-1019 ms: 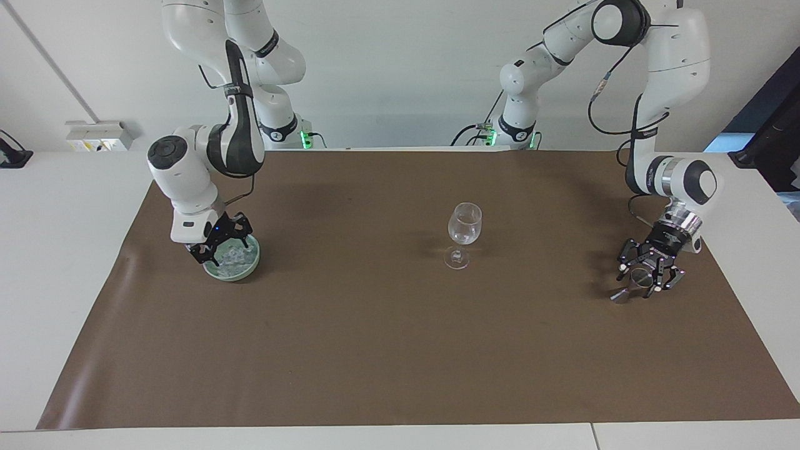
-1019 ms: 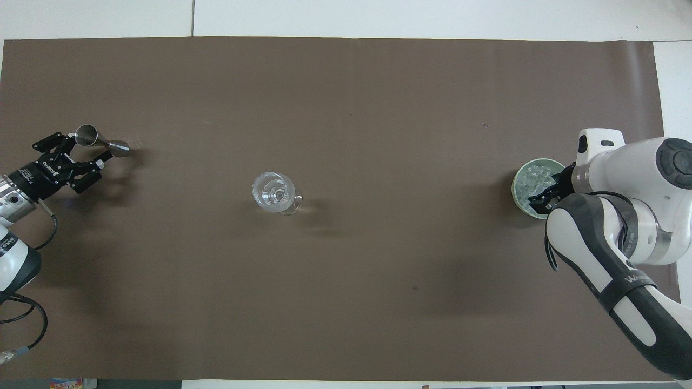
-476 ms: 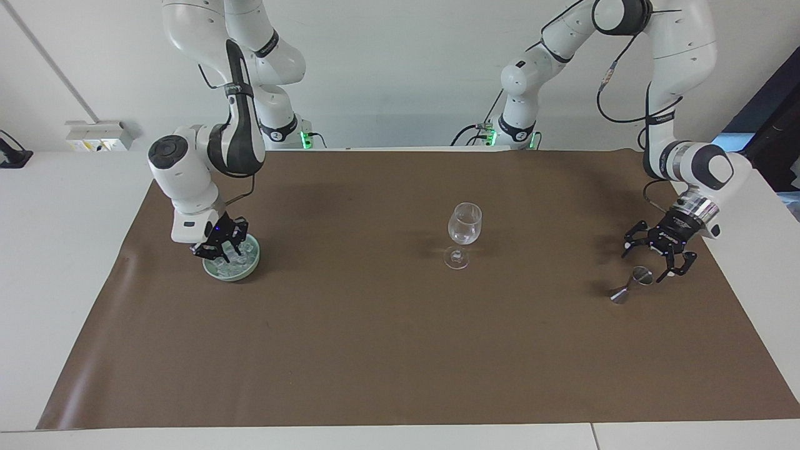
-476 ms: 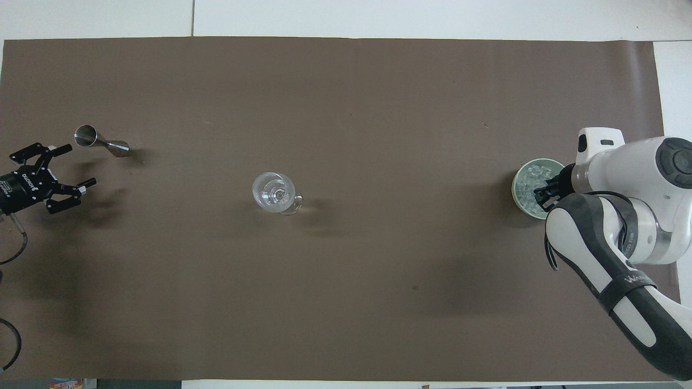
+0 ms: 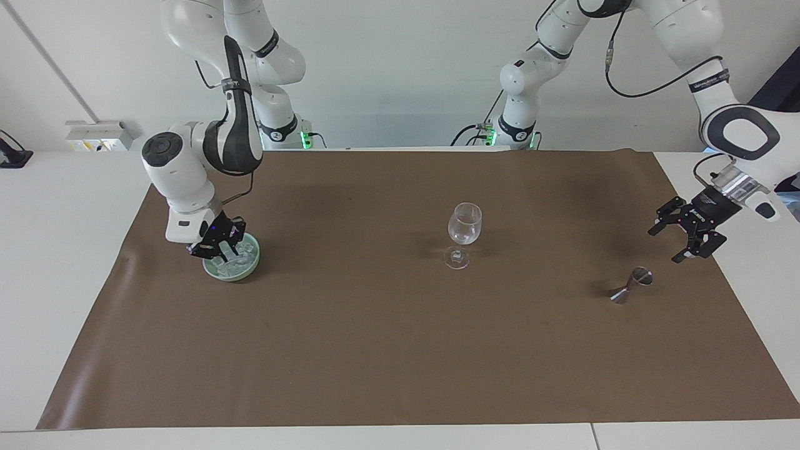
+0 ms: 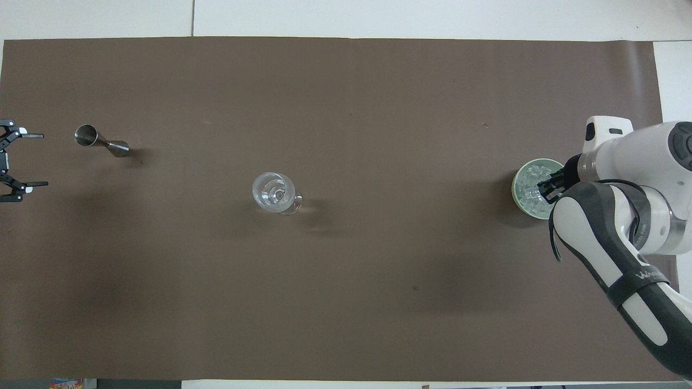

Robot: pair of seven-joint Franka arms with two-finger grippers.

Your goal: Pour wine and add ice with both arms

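My right arm reaches down into the pale green bowl (image 5: 246,267) near its end of the table. Its gripper (image 5: 220,248) is shut among the ice (image 5: 245,252), with a clear chunk at its fingertips. In the overhead view the right gripper (image 6: 547,186) covers part of the bowl (image 6: 521,189). The clear stemmed glass (image 5: 465,231) stands upright mid-table. A steel jigger (image 5: 632,284) rests on the mat, free of any gripper. My left gripper (image 5: 686,235) hangs open in the air over the mat's edge at the left arm's end. No wine can be made out.
A brown mat (image 5: 375,350) covers most of the white table. The glass (image 6: 274,192) and the jigger (image 6: 100,142) stand well apart on it. My left gripper (image 6: 15,161) shows only at the overhead view's edge.
My left gripper let go of the jigger, opened and drew back and up toward its end of the table. My right gripper shut in the bowl and lifted slightly.
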